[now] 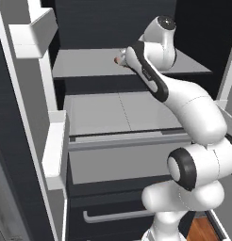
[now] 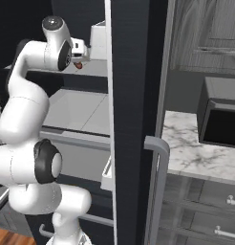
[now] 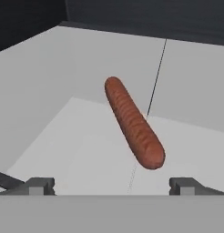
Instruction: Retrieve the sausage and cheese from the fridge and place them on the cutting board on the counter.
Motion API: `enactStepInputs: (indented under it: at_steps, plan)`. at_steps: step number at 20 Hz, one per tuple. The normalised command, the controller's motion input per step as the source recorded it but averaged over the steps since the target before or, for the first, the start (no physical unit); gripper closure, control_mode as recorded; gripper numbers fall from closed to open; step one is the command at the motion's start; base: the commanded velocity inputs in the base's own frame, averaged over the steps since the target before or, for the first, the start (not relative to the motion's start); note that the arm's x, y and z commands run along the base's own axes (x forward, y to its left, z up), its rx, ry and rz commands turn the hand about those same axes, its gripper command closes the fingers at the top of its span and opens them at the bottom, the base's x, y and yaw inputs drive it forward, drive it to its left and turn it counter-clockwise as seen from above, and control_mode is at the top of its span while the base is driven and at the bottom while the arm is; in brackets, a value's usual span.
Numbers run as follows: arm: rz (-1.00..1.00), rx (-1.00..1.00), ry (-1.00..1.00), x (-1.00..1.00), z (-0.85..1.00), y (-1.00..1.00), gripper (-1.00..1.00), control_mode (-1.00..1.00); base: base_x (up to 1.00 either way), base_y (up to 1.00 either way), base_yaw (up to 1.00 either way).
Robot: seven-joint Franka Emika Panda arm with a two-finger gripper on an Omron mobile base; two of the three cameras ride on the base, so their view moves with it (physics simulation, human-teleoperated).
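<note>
Lying on a smooth pale grey shelf (image 3: 63, 150), the ridged reddish-brown sausage (image 3: 133, 122) faces the spread gripper (image 3: 111, 185).

A patch of reddish-brown wooden floor (image 1: 203, 230) is seen at the bottom edge of the left base view, and again at the lower left corner of the right base view. In the right base view, a row of grey wood base cabinets (image 2: 205, 210) with pale bar handles is seen at the lower right. Above them, grey wood-grain wall cabinets (image 2: 205, 33) are mounted. A dark grey box-shaped appliance with a black front (image 2: 219, 117) is set between the two rows of cabinets. The scene is evenly and softly lit, without strong shadows.
</note>
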Motion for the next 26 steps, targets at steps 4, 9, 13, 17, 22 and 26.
enactStepInputs:
  at_steps: [4,9,13,17,22,26]
  plan:
    - [0.0,0.0,0.0,0.73,0.0,0.0,-1.0,-1.0,0.0,0.0,0.0]
    - [0.0,0.0,0.05,0.52,-0.06,0.06,-1.0,-1.0,0.0,0.0,0.0]
    - [0.0,0.0,0.08,0.42,-0.09,0.01,-1.0,-1.0,0.0,0.0,0.0]
    - [0.0,0.0,0.08,0.27,-0.29,0.05,-1.0,-1.0,0.0,0.0,0.0]
    - [0.0,0.0,0.03,0.22,-0.38,0.1,-1.0,-1.0,0.0,0.0,0.0]
    - [0.0,0.0,0.0,0.08,-0.27,0.03,1.0,-1.0,0.0,0.0,0.0]
